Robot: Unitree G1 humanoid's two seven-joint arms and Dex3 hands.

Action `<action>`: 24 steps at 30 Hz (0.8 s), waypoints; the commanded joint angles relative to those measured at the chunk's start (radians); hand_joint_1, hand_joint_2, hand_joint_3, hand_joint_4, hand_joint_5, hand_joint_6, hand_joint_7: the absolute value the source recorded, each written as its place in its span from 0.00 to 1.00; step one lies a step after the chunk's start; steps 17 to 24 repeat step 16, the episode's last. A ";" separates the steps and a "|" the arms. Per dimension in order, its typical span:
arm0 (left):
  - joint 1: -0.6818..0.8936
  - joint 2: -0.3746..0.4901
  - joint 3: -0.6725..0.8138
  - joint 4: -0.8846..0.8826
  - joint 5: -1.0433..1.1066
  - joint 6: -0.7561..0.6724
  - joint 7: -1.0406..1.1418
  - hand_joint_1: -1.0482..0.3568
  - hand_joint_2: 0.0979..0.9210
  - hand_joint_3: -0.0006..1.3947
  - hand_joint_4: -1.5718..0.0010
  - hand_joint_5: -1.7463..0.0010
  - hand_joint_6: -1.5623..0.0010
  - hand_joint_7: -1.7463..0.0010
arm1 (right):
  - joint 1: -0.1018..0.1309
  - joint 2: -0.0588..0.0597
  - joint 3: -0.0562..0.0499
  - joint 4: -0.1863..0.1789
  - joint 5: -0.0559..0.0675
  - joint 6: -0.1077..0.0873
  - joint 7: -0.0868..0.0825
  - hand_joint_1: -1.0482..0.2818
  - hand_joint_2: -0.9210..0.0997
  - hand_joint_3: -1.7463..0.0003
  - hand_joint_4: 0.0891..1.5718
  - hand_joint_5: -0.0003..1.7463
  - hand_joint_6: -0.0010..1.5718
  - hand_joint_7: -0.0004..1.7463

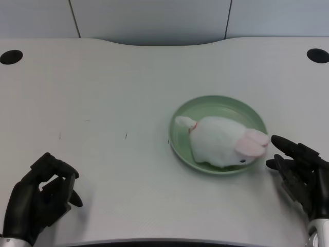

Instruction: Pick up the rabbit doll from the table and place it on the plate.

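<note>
White rabbit doll (pixel 222 140) lying on green plate (pixel 180 121)

Single head view, steeply down, seemingly close over table (pixel 103 92)

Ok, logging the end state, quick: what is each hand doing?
Left hand: fingers curled in, holding nothing.
Right hand: fingers spread, holding nothing, beside the plate.

One rabbit doll (pixel 223 145), one green plate (pixel 205 106), one white table (pixel 103 103), two black hands: left hand (pixel 41 198), right hand (pixel 300 175).
</note>
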 commanded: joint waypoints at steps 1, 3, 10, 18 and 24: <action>-0.006 0.013 0.010 0.023 0.001 0.010 -0.016 0.35 1.00 0.45 0.55 0.00 0.71 0.05 | -0.001 -0.028 0.001 0.003 -0.011 0.002 -0.009 0.54 0.00 0.83 0.35 0.51 0.58 0.00; -0.010 0.015 0.013 0.031 0.005 0.008 -0.018 0.34 1.00 0.45 0.56 0.00 0.70 0.06 | 0.000 -0.034 0.007 -0.001 -0.018 0.021 -0.012 0.52 0.00 0.82 0.34 0.51 0.57 0.00; -0.029 -0.002 0.024 0.054 -0.009 0.007 -0.023 0.35 1.00 0.45 0.56 0.00 0.70 0.08 | -0.013 -0.031 -0.009 0.020 0.016 0.012 0.022 0.53 0.00 0.82 0.35 0.51 0.57 0.00; -0.044 0.000 0.031 0.075 0.000 -0.021 -0.030 0.34 1.00 0.45 0.57 0.00 0.70 0.09 | -0.026 -0.030 -0.022 0.052 0.023 -0.004 0.024 0.52 0.00 0.83 0.37 0.50 0.58 0.01; -0.044 0.000 0.031 0.075 0.000 -0.021 -0.030 0.34 1.00 0.45 0.57 0.00 0.70 0.09 | -0.026 -0.030 -0.022 0.052 0.023 -0.004 0.024 0.52 0.00 0.83 0.37 0.50 0.58 0.01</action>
